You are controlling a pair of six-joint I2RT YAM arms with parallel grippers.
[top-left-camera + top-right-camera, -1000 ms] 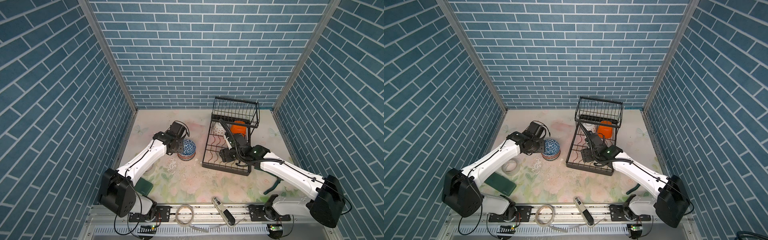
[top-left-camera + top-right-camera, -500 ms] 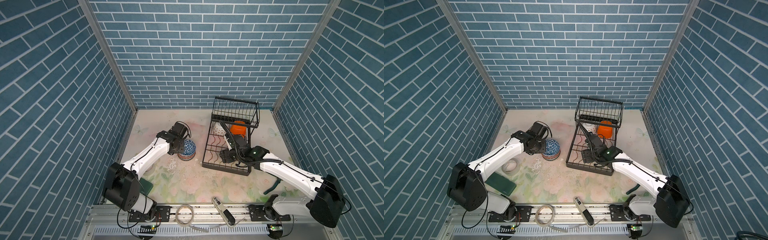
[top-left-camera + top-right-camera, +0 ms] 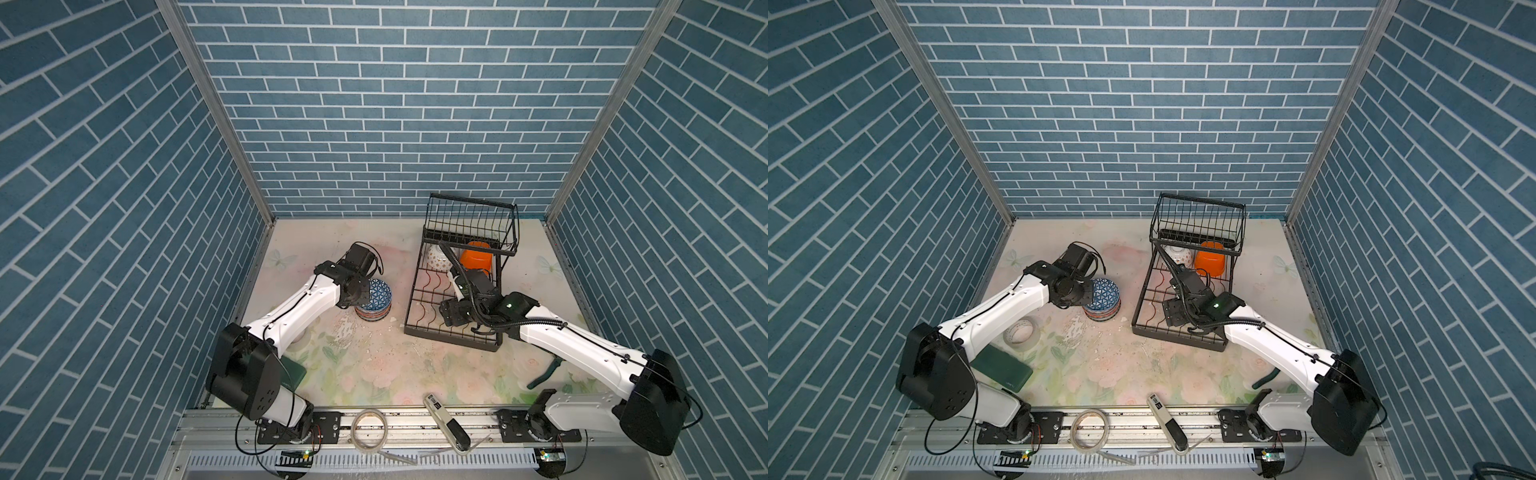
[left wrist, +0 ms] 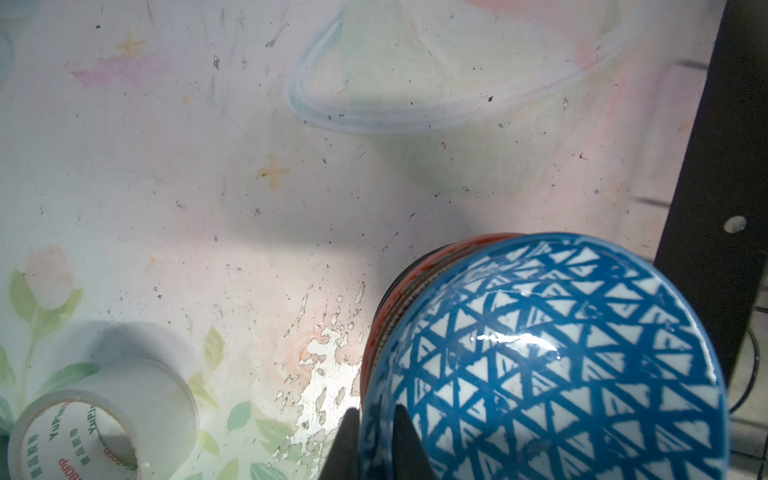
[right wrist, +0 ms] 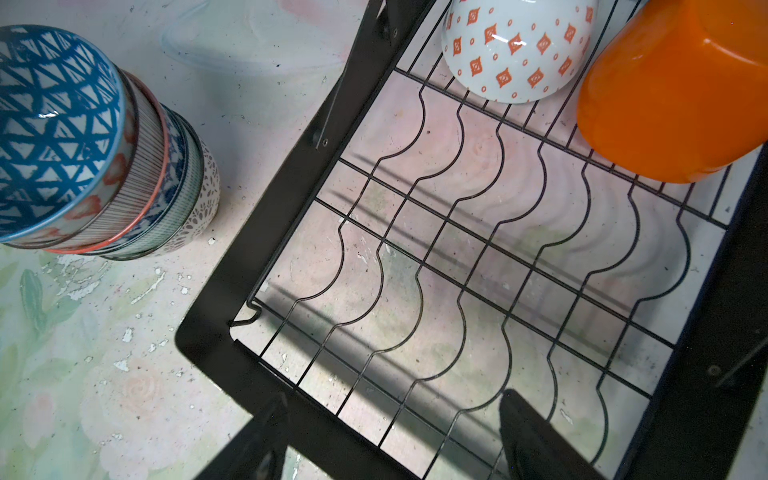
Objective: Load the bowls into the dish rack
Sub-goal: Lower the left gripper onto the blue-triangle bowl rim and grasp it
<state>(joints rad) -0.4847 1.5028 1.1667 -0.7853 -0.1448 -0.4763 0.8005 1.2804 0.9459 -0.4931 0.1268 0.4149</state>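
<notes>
Blue bowl [image 4: 561,374], stack [image 3: 372,311] top: rim pinched by left gripper [image 4: 376,440], prob. for lifting; right gripper [image 5: 390,397] held spread, empty, over dish rack [image 5: 291,174] slots, prob. awaiting handover.

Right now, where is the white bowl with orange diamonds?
In both top views the white bowl sits on the lower tier of the dish rack, at its far end, just left of the orange bowl.

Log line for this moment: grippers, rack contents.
left gripper: shut on blue bowl rim, top of stack | right gripper: open, above dish rack lower tier | in rack: white bowl, orange bowl
</notes>
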